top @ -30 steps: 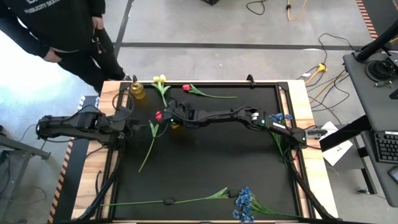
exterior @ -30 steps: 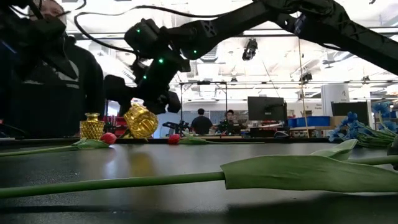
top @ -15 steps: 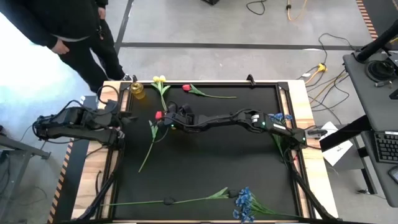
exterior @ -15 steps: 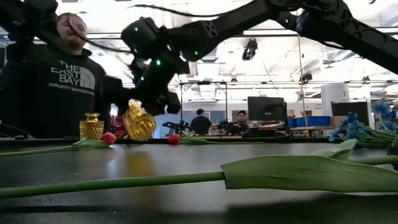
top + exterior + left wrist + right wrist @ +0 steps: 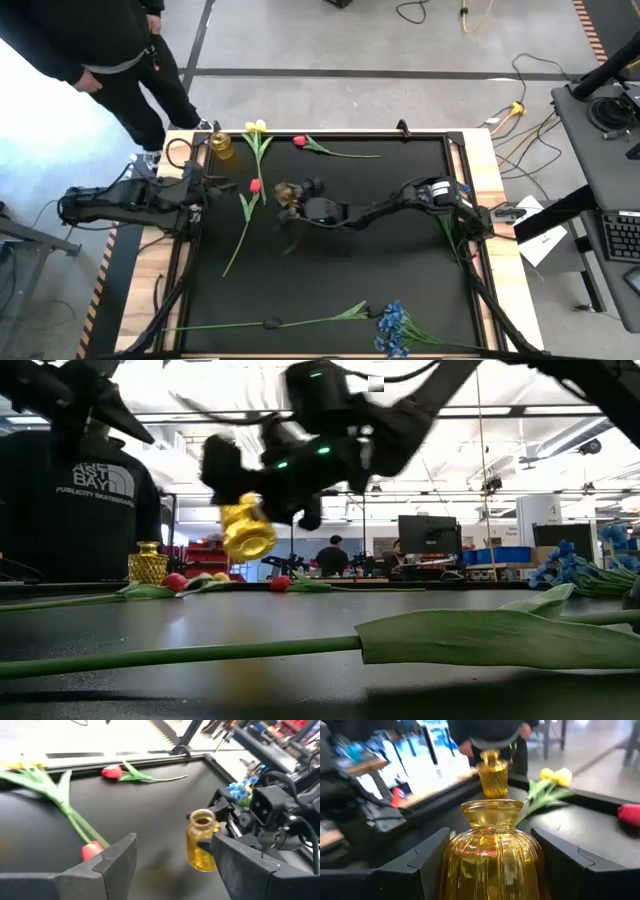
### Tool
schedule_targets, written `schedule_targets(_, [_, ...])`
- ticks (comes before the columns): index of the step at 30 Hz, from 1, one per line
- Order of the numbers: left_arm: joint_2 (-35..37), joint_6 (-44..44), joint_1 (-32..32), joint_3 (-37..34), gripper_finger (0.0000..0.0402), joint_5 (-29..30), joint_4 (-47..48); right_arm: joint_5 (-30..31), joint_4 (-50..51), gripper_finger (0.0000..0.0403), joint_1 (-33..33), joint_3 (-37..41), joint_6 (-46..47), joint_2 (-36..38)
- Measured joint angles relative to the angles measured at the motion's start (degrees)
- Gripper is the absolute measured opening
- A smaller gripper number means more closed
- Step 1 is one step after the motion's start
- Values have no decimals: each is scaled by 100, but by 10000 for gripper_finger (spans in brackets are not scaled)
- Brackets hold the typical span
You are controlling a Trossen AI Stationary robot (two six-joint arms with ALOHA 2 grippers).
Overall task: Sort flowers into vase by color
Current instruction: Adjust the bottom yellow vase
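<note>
My right gripper (image 5: 297, 201) is shut on a yellow ribbed glass vase (image 5: 285, 192), in the air over the table's middle-left (image 5: 248, 530). A second yellow vase (image 5: 221, 145) stands at the far left corner. A red tulip (image 5: 254, 186) lies just left of the held vase, its stem running toward the near edge. A yellow tulip (image 5: 257, 127) and another red tulip (image 5: 299, 141) lie by the far edge. Blue blossoms (image 5: 394, 326) and a long-stemmed flower (image 5: 270, 323) lie along the near edge. My left gripper (image 5: 175, 865) is open at the table's left edge (image 5: 195, 190). My right gripper pinches the vase's ribbed body (image 5: 492, 857) between its two fingers (image 5: 427, 862), one on each side, below the neck. It comes at the vase from the table's right, about level. The vase is lifted clear of the table and tilted (image 5: 248, 530).
More blue blossoms (image 5: 450, 188) lie at the right edge by the right arm's base. A person (image 5: 100, 50) stands beyond the far left corner. The black mat (image 5: 340, 270) between the held vase and the near-edge flowers is bare. A big leaf (image 5: 480, 635) lies close to the low camera.
My right gripper has carried the vase up off table height and a little toward the right and near edges; the right arm has drawn back. My left gripper has pulled toward the left edge and come back. The person has shifted beside the far left corner.
</note>
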State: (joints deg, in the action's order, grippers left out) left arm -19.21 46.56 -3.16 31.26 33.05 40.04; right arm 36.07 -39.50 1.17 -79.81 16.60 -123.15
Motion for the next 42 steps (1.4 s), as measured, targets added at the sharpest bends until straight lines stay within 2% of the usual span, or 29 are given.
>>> schedule_targets(4, [-213, -131, 0, -395, 241, -168, -1070, -103, -1355, 247, 29, 914, -423, 188])
schedule_targets(7, [-479, -325, 0, -741, 241, -257, -1966, -443, -2549, 248, 21, 1420, -926, 75])
schedule_targets(10, [-861, -502, 0, -1071, 241, -240, -2853, -884, -3614, 248, -9, 1696, -1061, -181])
schedule_targets(15, [-1669, -769, -2, -1539, 241, -229, -4233, -1504, -4885, 249, 2, 1716, -1199, -1017])
schedule_targets(18, [-2284, -793, -4, -1766, 241, -293, -4757, -1873, -5046, 249, 8, 1536, -1091, -1375])
schedule_targets(21, [-2916, -796, -4, -1801, 241, -321, -4819, -2162, -5081, 250, 19, 1456, -1146, -1478])
schedule_targets(27, [-3891, -1796, -13, -1783, 225, -552, -5368, -2456, -5055, 250, 21, 1539, -1276, -1393])
schedule_targets(30, [-4337, -2253, -8, -1784, 207, -676, -6103, -2457, -5055, 251, 22, 1589, -1326, -1375])
schedule_targets(35, [-4964, -2477, -11, -1779, 169, -856, -7372, -2475, -4935, 260, 22, 1611, -1367, -1353])
schedule_targets(42, [-5647, -2511, -11, -1500, 106, -1304, -7497, -2459, -4777, 266, 19, 1560, -1487, -1351])
